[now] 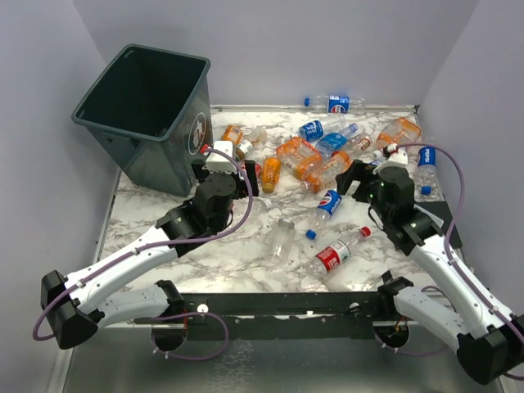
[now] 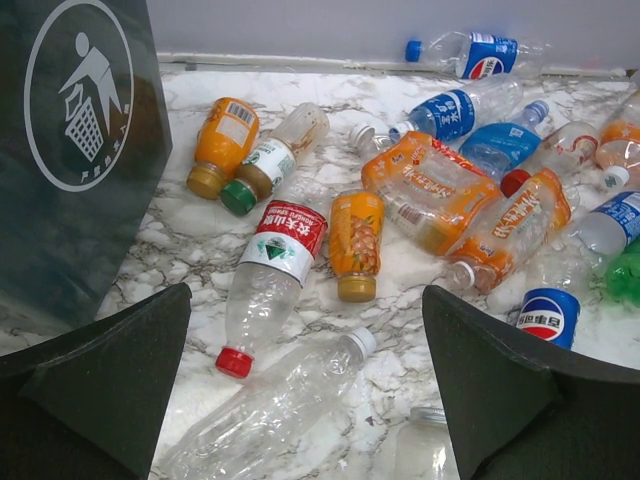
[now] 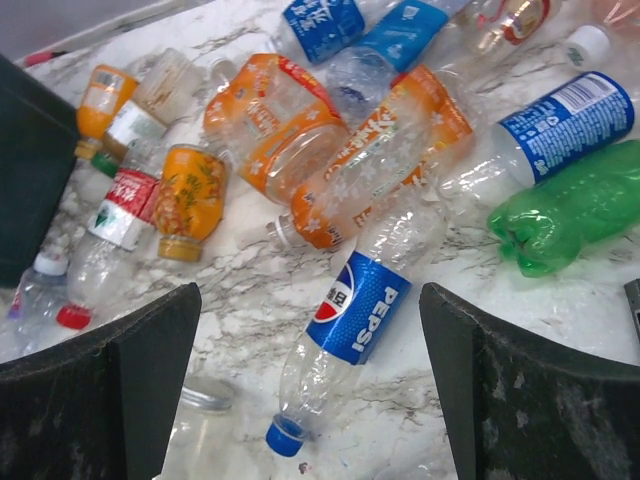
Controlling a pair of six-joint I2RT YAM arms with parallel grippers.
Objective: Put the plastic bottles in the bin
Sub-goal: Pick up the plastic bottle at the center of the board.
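The plastic bottles [image 1: 299,155] lie scattered over both halves of the counter, and the bin [image 1: 151,115] stands at its far-left corner. The left wrist view shows the bin's white logo [image 2: 80,95] in full. A crushed green bottle [image 3: 570,210] shows plainly in the right wrist view; overhead, the arm seemingly hides it. The left claw [image 2: 305,400] and right claw [image 3: 310,390] both gape wide, holding nothing.

In the left wrist view the bin [image 2: 70,230] runs off the left and top edges. A green bottle [image 2: 625,278] is cut by the right edge, a clear bottle [image 2: 425,450] by the bottom edge. From above, the left arm [image 1: 214,198] partly covers bottles [image 1: 237,135] beside the bin; labels there are too small to read.
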